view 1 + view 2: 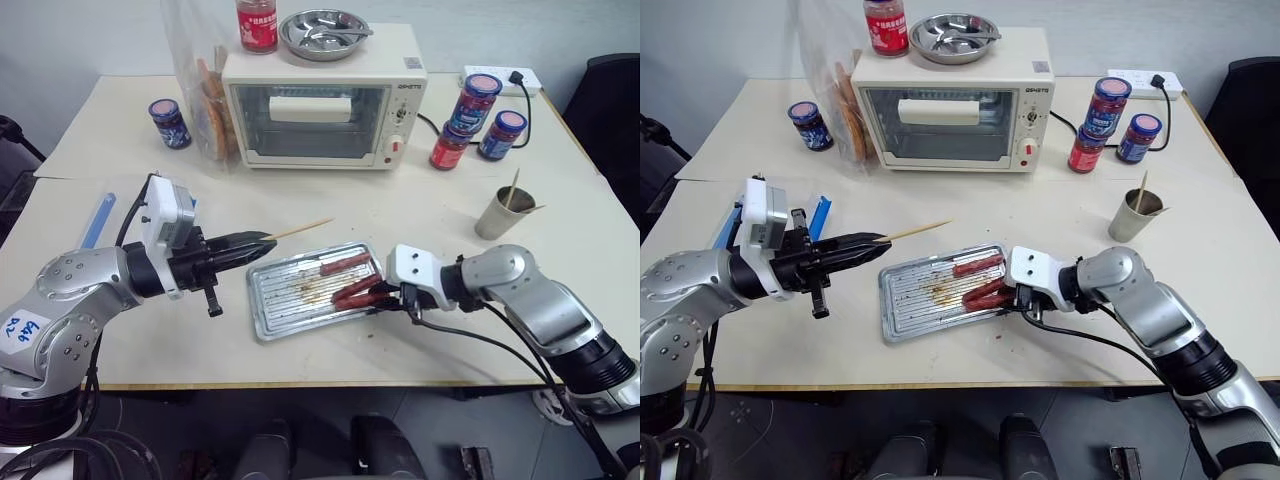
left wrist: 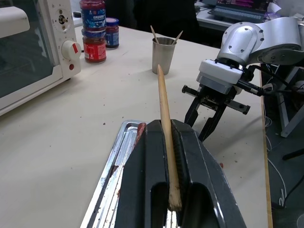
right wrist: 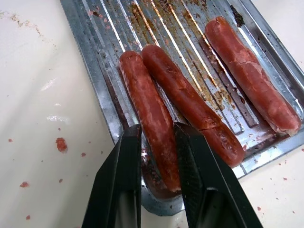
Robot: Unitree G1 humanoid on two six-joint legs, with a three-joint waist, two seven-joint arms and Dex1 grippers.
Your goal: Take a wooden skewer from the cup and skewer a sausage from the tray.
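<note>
Meanwhile, the left end effector is clenched on the skewer beside the tray, while the right end effector grips one sausage at the tray's edge.

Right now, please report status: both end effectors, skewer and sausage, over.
Left end effector shut on wooden skewer, above tray. Right end effector straddles nearest sausage, fingers against its sides, sausage on tray. Nothing in the way.
</note>
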